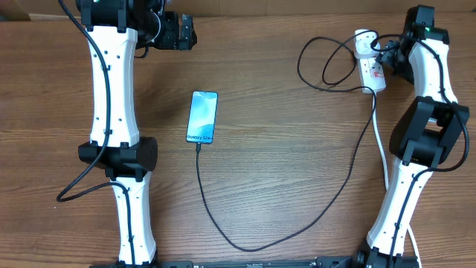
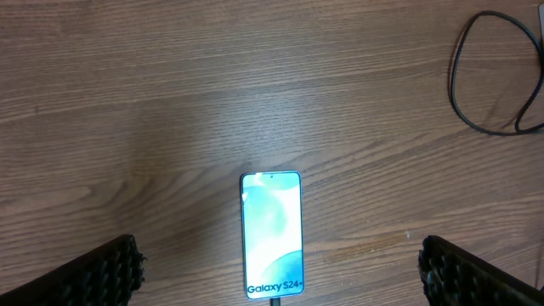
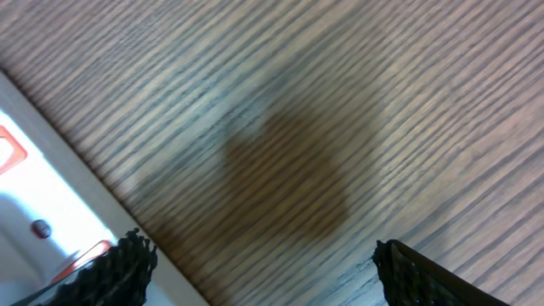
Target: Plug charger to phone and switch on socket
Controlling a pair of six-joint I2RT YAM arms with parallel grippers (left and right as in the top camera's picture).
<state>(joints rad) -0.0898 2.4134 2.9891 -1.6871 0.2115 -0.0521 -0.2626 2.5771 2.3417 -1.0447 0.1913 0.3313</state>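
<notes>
1. Phone (image 1: 202,117) lies screen-up and lit, left of the middle of the wooden table (image 1: 282,149). The black charger cable (image 1: 327,205) meets its near short end, so the plugging-in looks done.
2. From there the cable loops near and right, then runs to the white power strip (image 1: 370,71) at the far right.
3. The left gripper (image 1: 184,33) hangs beyond the phone's far end, jaws wide apart and empty.
4. The right gripper (image 3: 259,255) hovers over bare wood just beside the strip, jaws apart and gripping nothing. A red switch (image 3: 10,149) shows at the left edge of its view.
5. Switching on is the step in hand. The right gripper must shift over the strip and press one fingertip on the switch serving the charger's outlet; which switch that is I cannot tell.
</notes>
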